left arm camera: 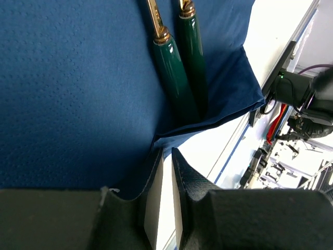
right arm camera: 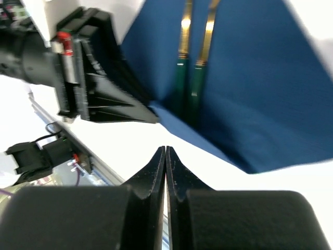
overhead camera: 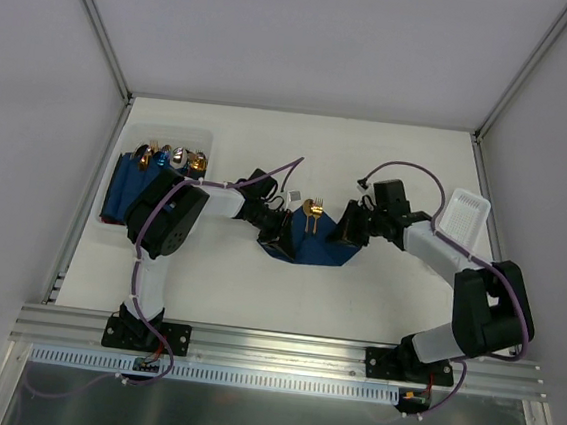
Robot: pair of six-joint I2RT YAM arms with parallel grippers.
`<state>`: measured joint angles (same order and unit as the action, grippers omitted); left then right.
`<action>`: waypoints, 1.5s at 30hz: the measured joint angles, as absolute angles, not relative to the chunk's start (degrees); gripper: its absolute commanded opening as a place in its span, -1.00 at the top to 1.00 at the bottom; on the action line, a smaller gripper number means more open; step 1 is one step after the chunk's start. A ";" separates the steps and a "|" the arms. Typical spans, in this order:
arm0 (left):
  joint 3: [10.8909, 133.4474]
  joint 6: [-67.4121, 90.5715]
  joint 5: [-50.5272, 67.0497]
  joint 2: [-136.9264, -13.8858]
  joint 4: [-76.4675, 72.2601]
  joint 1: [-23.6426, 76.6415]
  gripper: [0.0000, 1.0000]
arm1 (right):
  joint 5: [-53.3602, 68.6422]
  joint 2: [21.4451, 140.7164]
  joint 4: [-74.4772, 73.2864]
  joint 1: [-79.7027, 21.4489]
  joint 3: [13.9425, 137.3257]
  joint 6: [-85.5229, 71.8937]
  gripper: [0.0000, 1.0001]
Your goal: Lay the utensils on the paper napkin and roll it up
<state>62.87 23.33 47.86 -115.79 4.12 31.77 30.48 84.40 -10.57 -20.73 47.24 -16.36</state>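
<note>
The navy paper napkin (overhead camera: 319,244) lies mid-table, and its near edge is folded up over the utensils' handle ends (left arm camera: 218,112). Two utensils with dark green handles and gold necks (left arm camera: 174,78) lie side by side on it, also in the right wrist view (right arm camera: 192,78). A gold fork head (overhead camera: 311,213) pokes out at the far side. My left gripper (overhead camera: 283,235) is at the napkin's left. Its jaws are nearly together and pinch the folded edge at the tips (left arm camera: 165,152). My right gripper (overhead camera: 347,229) is shut and empty (right arm camera: 165,151), above the right part of the napkin.
A white bin (overhead camera: 113,206) at the far left holds dark blue rolls with metallic cutlery heads (overhead camera: 168,157). A white mesh basket (overhead camera: 464,218) stands at the right. The table's metal rail (overhead camera: 280,351) runs along the near edge.
</note>
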 measured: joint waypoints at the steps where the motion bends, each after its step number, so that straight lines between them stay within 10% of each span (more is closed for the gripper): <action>1: 62.87 23.40 47.88 -115.79 4.10 31.77 0.71 | 30.74 84.47 -9.89 -21.30 47.31 -16.95 0.95; 45: 68.62 20.86 46.30 -113.71 1.87 36.60 0.49 | 30.02 99.07 -1.96 -22.44 46.92 -20.21 1.00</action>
<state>68.62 20.86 46.30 -113.71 1.87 36.60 30.02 99.07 -1.96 -22.44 46.92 -20.21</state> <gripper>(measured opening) 0.261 0.007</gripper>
